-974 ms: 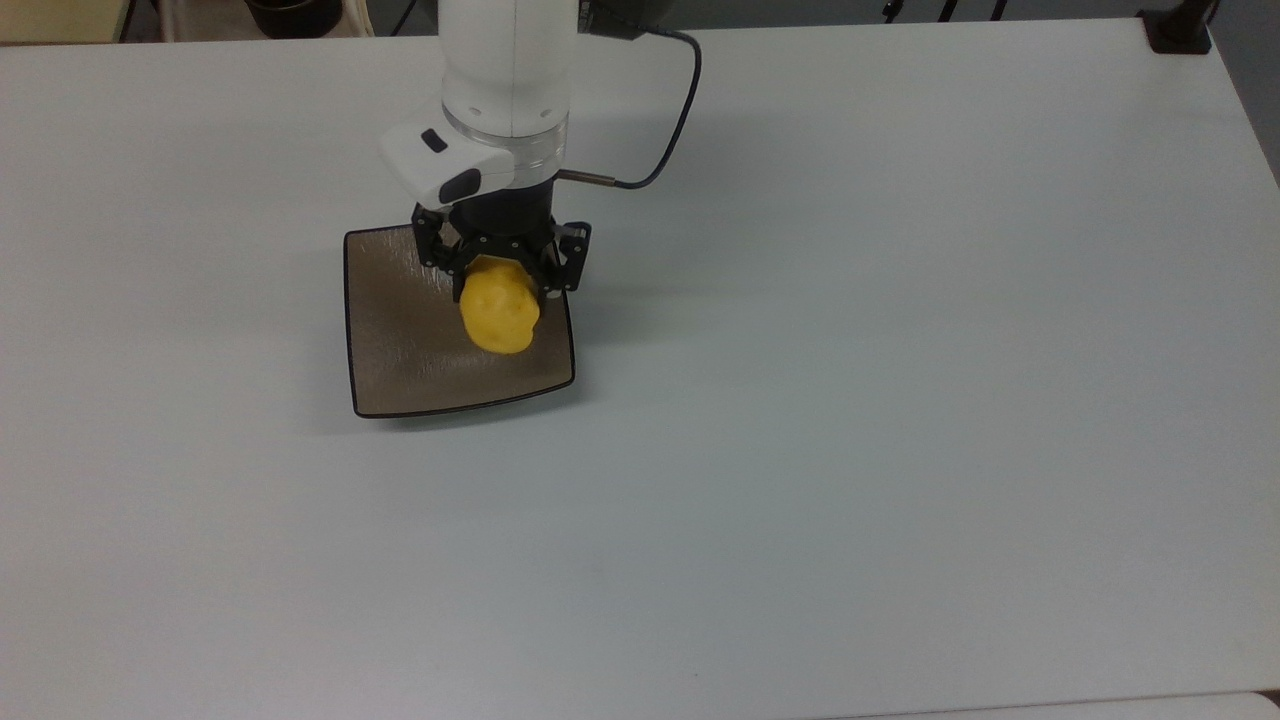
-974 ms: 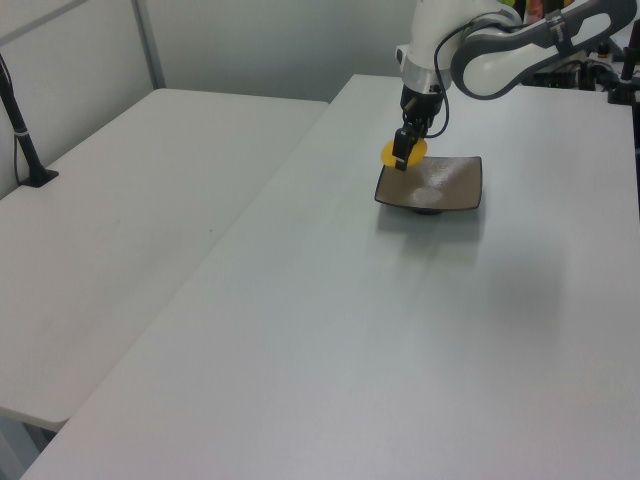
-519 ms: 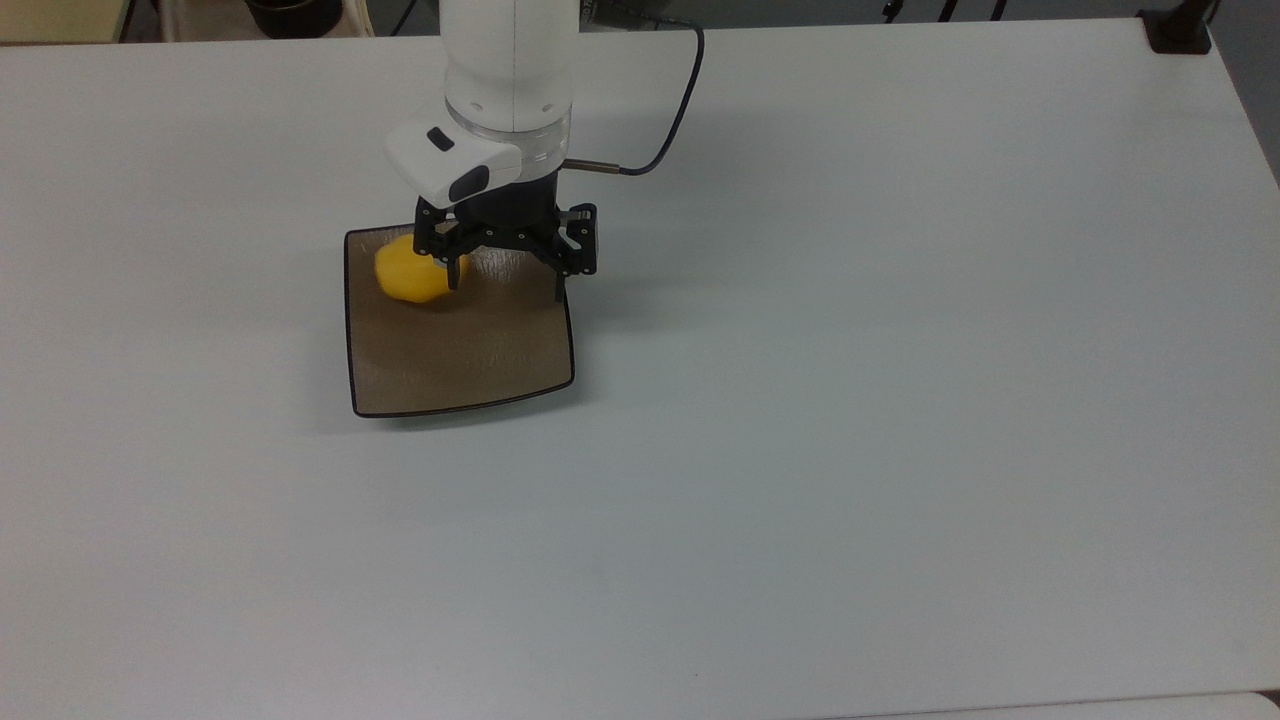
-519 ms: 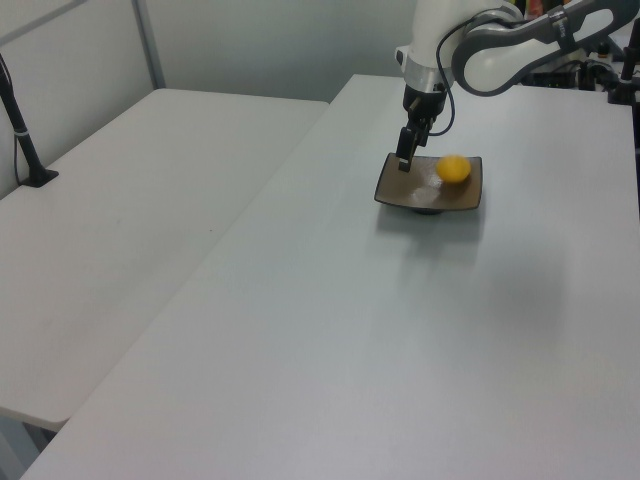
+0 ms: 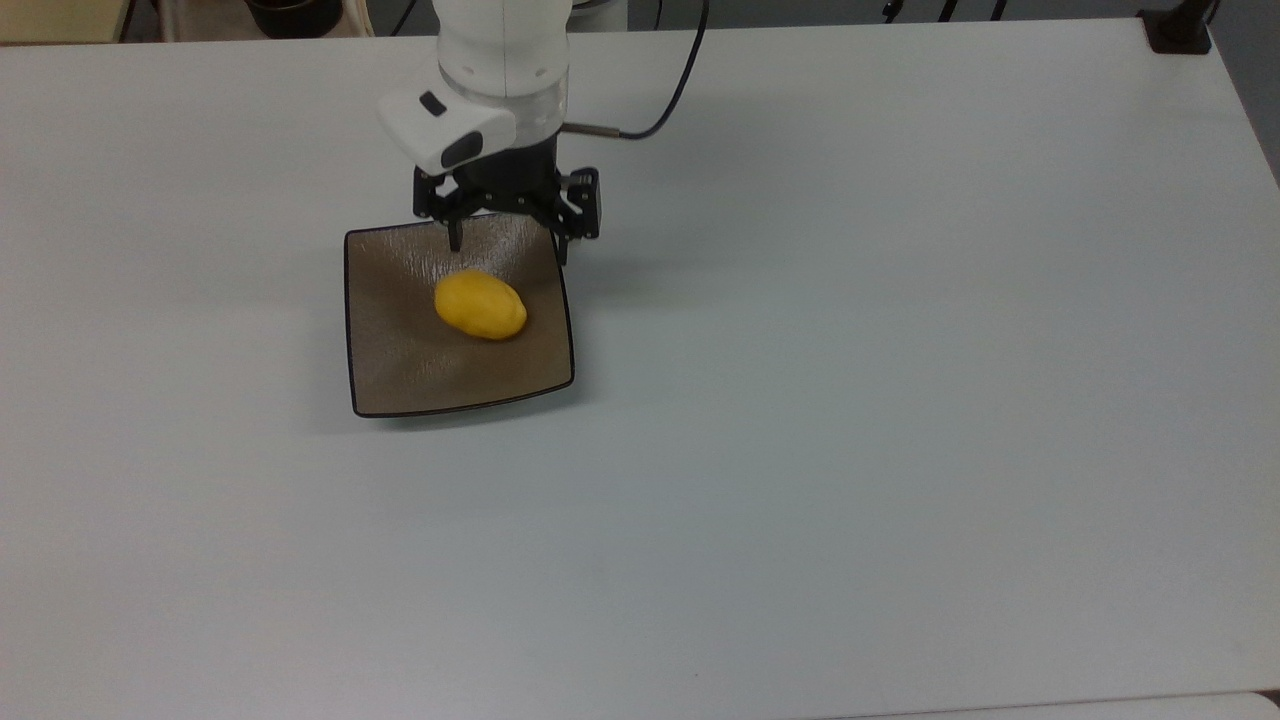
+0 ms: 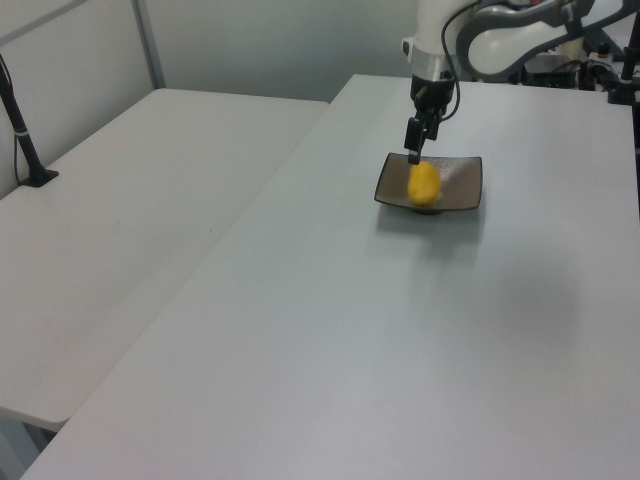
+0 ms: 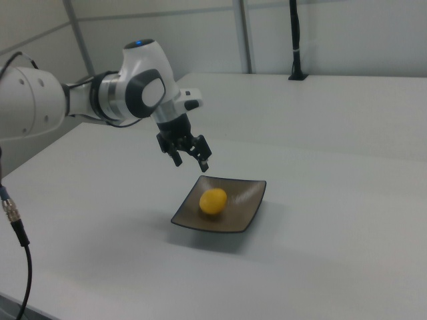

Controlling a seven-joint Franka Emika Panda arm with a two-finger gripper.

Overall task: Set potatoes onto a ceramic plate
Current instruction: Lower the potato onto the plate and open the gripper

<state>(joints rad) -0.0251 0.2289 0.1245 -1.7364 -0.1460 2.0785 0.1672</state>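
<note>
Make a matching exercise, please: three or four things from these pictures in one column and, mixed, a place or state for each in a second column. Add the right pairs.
Things:
1. potato
2. ceramic plate
3. tool
4. cable

Places or states:
A. open, raised above the plate's edge
B. lying free on the plate
C. resting on the white table
D. black, curving away from the arm

Pairs: 1-B, 2-C, 3-A, 4-D

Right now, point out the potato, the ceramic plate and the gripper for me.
potato [image 5: 480, 305], top view, middle of its yellow body.
ceramic plate [image 5: 400, 370], top view, bare brown surface near its lower left corner.
gripper [image 5: 508, 240], top view, midway between its open fingertips.
</note>
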